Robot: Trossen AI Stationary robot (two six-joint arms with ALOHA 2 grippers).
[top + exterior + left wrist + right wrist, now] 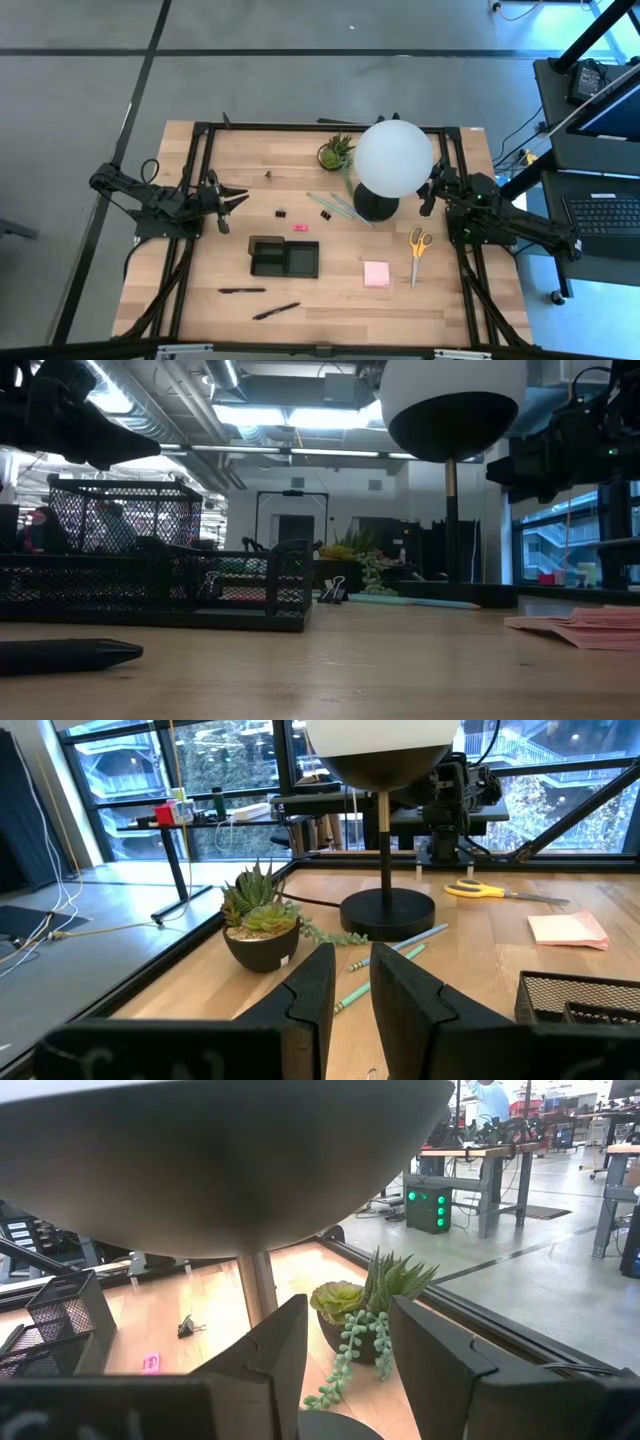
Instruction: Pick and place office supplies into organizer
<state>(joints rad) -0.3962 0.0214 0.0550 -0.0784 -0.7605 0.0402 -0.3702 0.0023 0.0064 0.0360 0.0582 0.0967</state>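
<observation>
The black mesh organizer (285, 257) stands on the wooden table, left of centre. Around it lie a pink sticky-note pad (377, 273), yellow-handled scissors (418, 250), two black pens (241, 290) (276, 311), two black binder clips (282, 212), a pink eraser (299, 227) and pale-green pencils (335, 207). My left gripper (235, 198) hangs level at the table's left side, open by a narrow gap (352, 970) and holding nothing. At the right side, beside the lamp, my right gripper (428, 195) is level and open (350, 1330), also holding nothing.
A white globe lamp (393, 160) on a round black base (375, 207) stands right of centre, close to my right gripper. A small potted plant (336, 152) sits at the far edge. A black frame (200, 130) runs along the table's far, left and right edges.
</observation>
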